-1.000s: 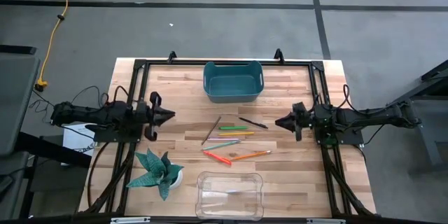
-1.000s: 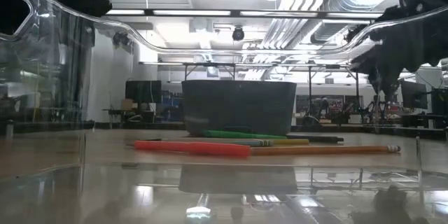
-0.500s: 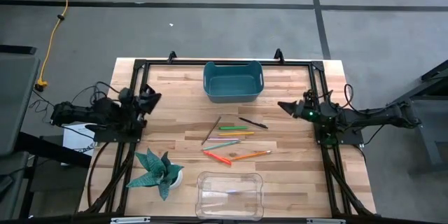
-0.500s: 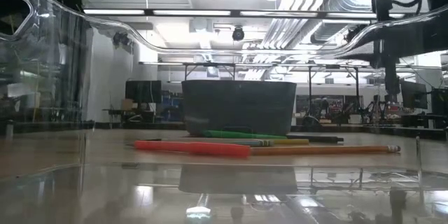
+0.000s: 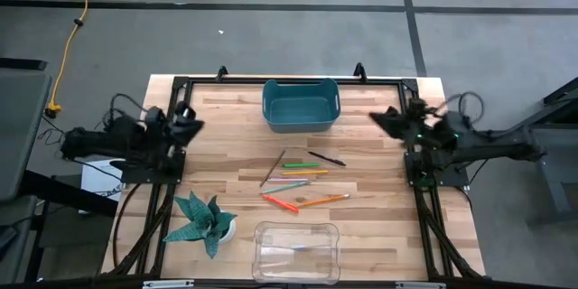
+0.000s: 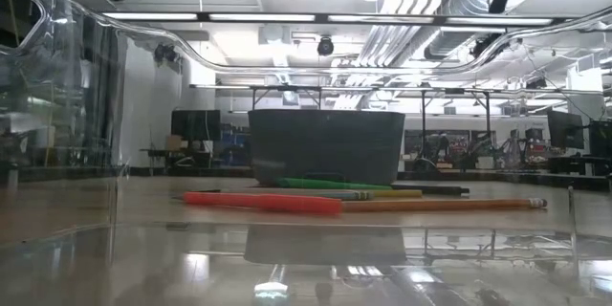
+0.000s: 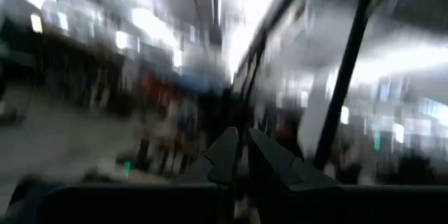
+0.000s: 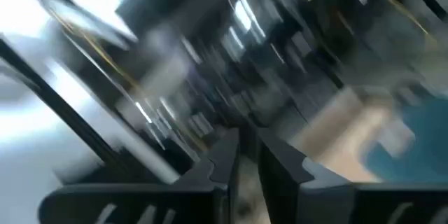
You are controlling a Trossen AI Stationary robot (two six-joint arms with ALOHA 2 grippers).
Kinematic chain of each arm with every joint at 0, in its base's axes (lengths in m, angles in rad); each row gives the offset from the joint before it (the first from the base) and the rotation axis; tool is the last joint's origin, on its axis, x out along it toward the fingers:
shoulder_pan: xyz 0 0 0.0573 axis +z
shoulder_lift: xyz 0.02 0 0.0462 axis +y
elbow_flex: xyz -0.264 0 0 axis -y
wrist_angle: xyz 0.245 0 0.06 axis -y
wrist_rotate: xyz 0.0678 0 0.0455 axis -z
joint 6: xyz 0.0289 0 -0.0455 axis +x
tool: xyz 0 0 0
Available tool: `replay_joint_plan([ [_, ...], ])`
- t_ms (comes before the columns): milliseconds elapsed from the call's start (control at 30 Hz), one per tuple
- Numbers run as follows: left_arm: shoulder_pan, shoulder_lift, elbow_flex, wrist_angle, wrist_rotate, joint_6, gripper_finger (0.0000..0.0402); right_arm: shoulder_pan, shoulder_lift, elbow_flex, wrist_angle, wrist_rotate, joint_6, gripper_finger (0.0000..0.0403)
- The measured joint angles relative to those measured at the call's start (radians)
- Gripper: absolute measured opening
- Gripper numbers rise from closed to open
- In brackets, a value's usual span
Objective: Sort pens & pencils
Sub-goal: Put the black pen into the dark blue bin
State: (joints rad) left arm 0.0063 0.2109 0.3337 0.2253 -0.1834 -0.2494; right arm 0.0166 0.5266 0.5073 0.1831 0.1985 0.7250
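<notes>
**Nothing picked up yet**

The left gripper (image 5: pixel 191 125) sits at the table's left edge, fingers together and empty. The pens (image 5: pixel 280 202) and pencils (image 5: pixel 303 172) lie loose well to its right, between both arms. The right gripper (image 5: pixel 379 116), fingers nearly together, holds nothing. The next move is probably a reach down to one stick.

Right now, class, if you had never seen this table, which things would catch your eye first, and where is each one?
A loose cluster of coloured sticks at the table's middle: the bright green pen, the red pen and the thin pencils around them. Behind them, at the far edge, stands a teal bin; at the near edge sits a clear plastic tray, with a green plant to its left.
</notes>
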Motion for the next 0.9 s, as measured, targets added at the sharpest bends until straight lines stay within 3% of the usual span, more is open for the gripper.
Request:
replay_joint_plan([
  [200, 0.0, 0.32, 0.342, -0.336, 0.093, 0.103, 0.0024, -0.004, 0.301, 0.359, -0.393, -0.124, -0.138, 0.0041],
  [433, 0.0, 0.637, 0.688, -0.865, 0.063, 0.188, 0.0024, -0.041, 0.573, 0.675, -0.903, -0.148, -0.212, 0.0041],
  [600, 0.0, 0.789, 0.73, -0.947, 0.074, 0.189, 0.0024, -0.045, 0.735, 0.756, -1.108, -0.155, -0.272, 0.0041],
  [900, 0.0, 0.993, 0.729, -0.939, 0.086, 0.189, 0.0024, -0.045, 0.936, 0.762, -1.123, -0.184, -0.322, 0.0041],
])
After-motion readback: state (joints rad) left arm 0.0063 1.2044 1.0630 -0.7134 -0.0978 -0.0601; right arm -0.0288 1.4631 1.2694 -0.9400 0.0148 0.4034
